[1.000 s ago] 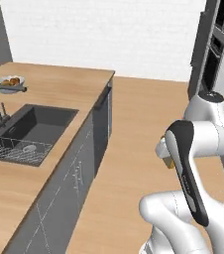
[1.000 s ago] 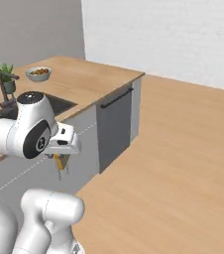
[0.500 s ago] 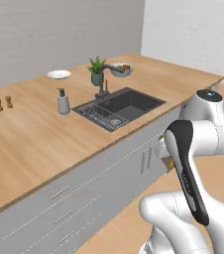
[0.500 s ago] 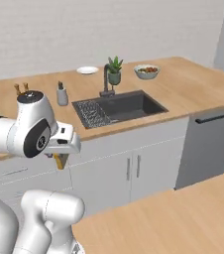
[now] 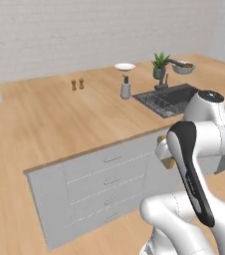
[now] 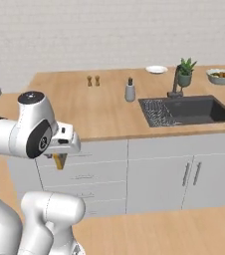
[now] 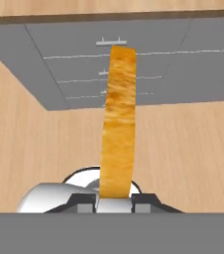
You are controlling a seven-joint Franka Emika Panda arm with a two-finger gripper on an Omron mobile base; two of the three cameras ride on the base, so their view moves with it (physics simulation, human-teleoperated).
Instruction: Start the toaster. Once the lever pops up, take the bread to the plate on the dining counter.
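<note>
Left base view, left to right: two small shakers [image 5: 77, 84] on dining counter [image 5: 59, 119], soap bottle [image 5: 126, 88] near sink [image 5: 171, 99], plate [image 5: 125, 66] at far edge, potted plant [image 5: 160, 65], fruit bowl [image 5: 183, 66] at far right. Gripper [image 5: 168, 160] low in front of grey drawers [image 5: 109, 182], below counter edge. Hand view: jaws clamped on bread [image 7: 118, 131], slice edge-on, standing out from fingers [image 7: 143, 201] over wood floor [image 7: 39, 144].

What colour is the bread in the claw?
Toasted golden-orange bread, seen edge-on; clearest in the hand view.
</note>
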